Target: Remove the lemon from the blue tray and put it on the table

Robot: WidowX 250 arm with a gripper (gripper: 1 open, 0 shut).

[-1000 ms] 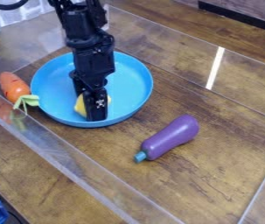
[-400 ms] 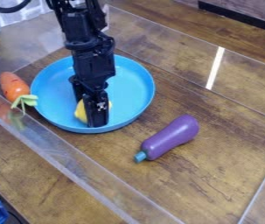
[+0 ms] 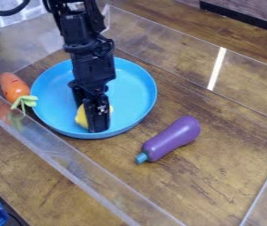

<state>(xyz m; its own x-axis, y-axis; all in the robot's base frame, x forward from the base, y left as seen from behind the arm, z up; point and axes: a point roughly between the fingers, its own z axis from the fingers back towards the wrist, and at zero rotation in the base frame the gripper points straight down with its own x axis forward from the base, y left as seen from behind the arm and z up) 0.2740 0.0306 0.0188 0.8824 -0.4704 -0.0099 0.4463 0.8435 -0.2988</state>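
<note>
The blue tray lies left of centre on the dark wood table. My black gripper reaches steeply down into the tray's near half. The yellow lemon sits between its fingers, low on the tray floor. Only the lemon's left side shows; the front finger hides the other side. The jaws stand wide, closed against the lemon's sides.
An orange carrot with a green top lies just left of the tray. A purple eggplant rests on the table to the tray's lower right. The glossy cover's edge runs along the front left.
The gripper and the lemon have crept slightly toward the near side. The tray's near rim has slid the same way. The jaws keep the same width.
</note>
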